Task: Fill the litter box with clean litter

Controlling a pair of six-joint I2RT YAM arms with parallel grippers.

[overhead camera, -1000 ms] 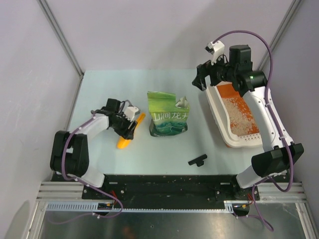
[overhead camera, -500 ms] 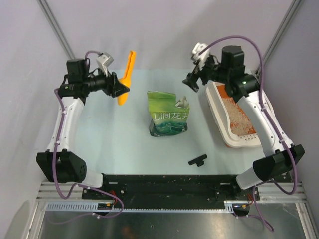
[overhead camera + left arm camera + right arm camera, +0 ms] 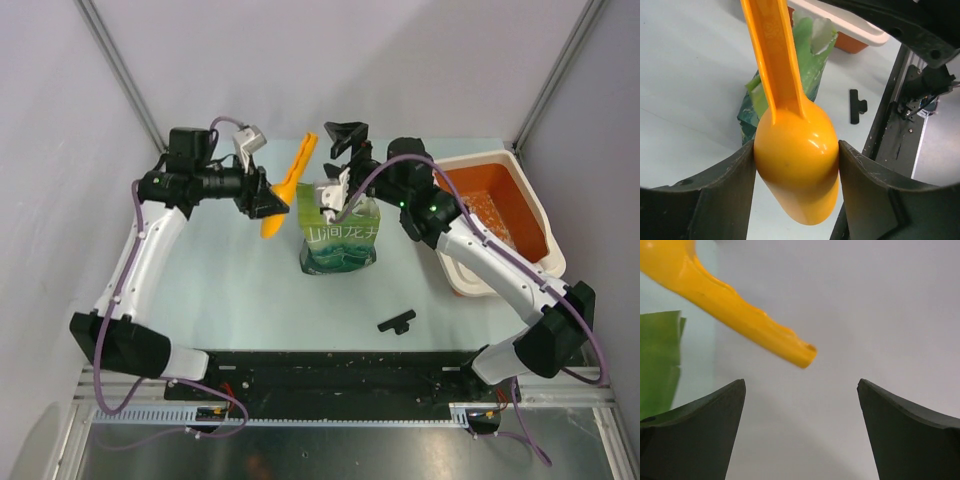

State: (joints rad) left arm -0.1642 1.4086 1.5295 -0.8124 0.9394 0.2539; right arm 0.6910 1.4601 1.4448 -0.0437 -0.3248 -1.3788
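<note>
The litter box (image 3: 527, 182) is a white tray with an orange inside at the right; pale beige clean litter (image 3: 492, 215) lies in it. Its rim also shows in the left wrist view (image 3: 850, 22). My left gripper (image 3: 262, 200) is shut on the bowl of an orange scoop (image 3: 285, 190), held in the air left of the green bag (image 3: 340, 235). In the left wrist view the scoop (image 3: 795, 155) sits between my fingers. My right gripper (image 3: 345, 135) is open and empty, raised above the bag's top; its view shows the scoop handle (image 3: 755, 325).
A small black clip (image 3: 396, 321) lies on the table near the front edge, also visible in the left wrist view (image 3: 857, 106). Grey walls and metal frame posts enclose the table at back and sides.
My left arm has carried the scoop right and higher, toward the bag. My right arm has swung left from the litter box to above the bag. The litter box has not moved.
</note>
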